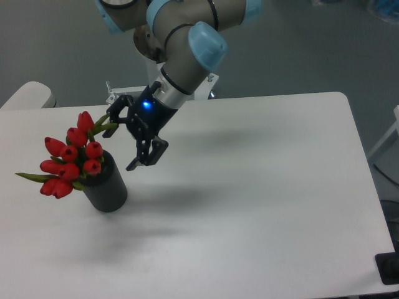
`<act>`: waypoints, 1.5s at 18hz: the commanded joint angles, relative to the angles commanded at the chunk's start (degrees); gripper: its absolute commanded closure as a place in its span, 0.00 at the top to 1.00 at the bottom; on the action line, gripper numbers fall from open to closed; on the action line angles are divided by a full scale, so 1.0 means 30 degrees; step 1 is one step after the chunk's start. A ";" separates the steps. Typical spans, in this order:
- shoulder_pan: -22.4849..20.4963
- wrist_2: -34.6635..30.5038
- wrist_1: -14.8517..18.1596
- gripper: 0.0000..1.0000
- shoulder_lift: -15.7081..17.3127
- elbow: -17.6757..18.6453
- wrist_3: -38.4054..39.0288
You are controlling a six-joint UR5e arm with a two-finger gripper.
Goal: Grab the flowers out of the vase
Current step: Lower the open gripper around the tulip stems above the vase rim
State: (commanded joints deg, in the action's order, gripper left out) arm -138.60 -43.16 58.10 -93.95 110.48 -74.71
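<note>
Gripper (121,144) sits left of frame centre, jaws spread wide and holding nothing, tilted toward the left with one finger close to a green leaf of the flowers (70,156). The red buds lean out to the left of the dark vase (106,184) at the left side of the white table (268,205). Looks like the approach step; next it likely needs to close in around the stems above the vase rim, then clamp.
</note>
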 joint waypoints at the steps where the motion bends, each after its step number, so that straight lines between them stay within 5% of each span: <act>1: 0.0116 0.0000 -0.0148 1.00 -0.0233 0.0145 -0.0029; 14: 0.0088 0.2139 -0.0823 1.00 -0.0676 0.1699 0.1523; 27: 0.0381 0.2549 -0.1702 1.00 -0.1466 0.0996 0.1289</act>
State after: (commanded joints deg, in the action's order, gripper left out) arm -137.46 -35.51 53.00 -98.35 113.47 -70.84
